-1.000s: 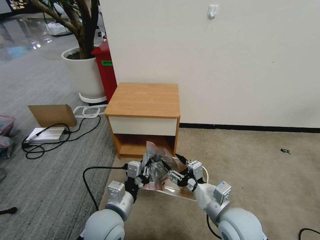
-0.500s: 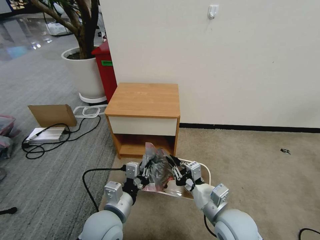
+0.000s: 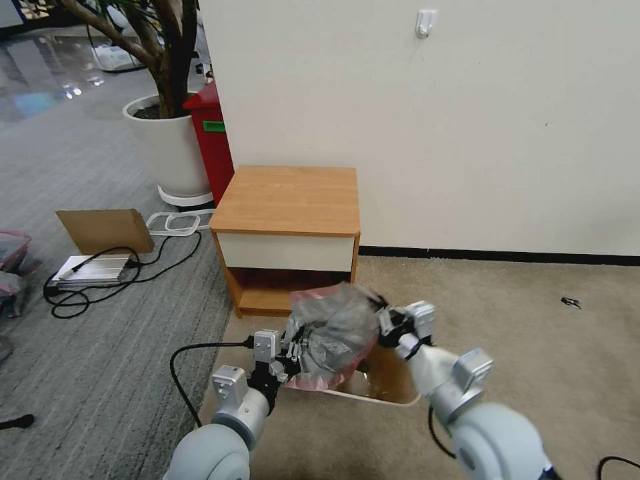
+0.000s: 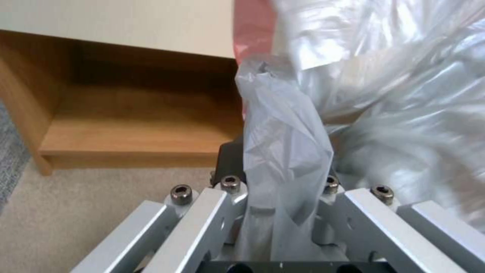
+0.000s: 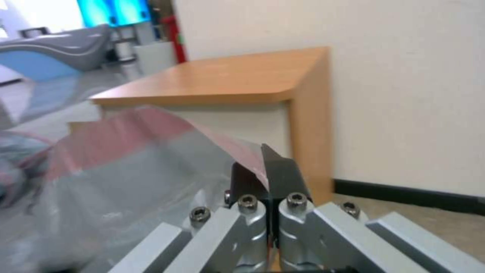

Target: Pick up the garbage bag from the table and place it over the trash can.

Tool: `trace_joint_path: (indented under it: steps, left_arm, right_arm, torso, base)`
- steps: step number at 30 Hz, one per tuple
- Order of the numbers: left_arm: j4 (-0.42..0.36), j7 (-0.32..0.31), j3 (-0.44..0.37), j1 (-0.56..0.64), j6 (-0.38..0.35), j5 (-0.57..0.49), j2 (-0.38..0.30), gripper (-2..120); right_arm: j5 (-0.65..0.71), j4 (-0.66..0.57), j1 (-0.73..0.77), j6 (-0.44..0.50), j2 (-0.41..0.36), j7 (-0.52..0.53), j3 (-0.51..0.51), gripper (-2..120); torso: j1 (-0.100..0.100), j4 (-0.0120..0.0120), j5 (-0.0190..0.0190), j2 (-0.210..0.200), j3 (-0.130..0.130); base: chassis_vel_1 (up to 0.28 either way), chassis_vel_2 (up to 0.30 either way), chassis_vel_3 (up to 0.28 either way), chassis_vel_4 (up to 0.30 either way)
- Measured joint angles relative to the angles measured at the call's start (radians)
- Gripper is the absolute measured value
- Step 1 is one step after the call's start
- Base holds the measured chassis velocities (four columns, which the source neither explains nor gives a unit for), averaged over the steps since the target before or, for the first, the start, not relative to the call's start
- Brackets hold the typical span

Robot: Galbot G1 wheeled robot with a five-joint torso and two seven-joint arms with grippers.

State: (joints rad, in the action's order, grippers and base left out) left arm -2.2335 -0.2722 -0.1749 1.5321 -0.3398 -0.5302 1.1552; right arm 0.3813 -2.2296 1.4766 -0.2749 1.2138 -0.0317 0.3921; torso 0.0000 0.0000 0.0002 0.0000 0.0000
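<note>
Two clamps on the garbage bag (image 3: 333, 330): left gripper (image 3: 293, 350), right gripper (image 3: 385, 319). Best spreading the rim evenly over the trash can (image 3: 390, 399).

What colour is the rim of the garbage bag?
Pink, on the translucent grey garbage bag; it shows best in the right wrist view, at the right gripper.

**Clearance around bin**

Desk (image 3: 288, 200) stands just behind the trash can (image 3: 390, 399); the wall (image 3: 467, 133) closes the far side. Garbage bag (image 3: 333, 330) billows over the can's left half. Open carpet (image 3: 533, 333) lies to the right, cables (image 3: 100, 273) on the floor to the left.
</note>
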Motion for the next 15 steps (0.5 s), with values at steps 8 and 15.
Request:
trace_joint_path:
  steps: [8,15]
  left_arm:
    - [-0.005,0.002,-0.038,0.003,0.000,-0.031,0.005,11]
    - [-0.005,0.007,-0.095,-0.011,0.003,-0.084,0.011,11]
  right_arm:
    - [0.126,-0.033,0.012,-0.133,-0.062,0.068,0.085,0]
    - [0.267,-0.073,0.070,-0.233,-0.115,0.068,0.163,0]
  torso:
    - [0.000,0.0000,-0.0001,0.000,0.000]
    - [0.000,0.0000,-0.0001,0.000,0.000]
  base:
    - [0.000,0.000,0.000,0.000]
    - [0.000,0.000,0.000,0.000]
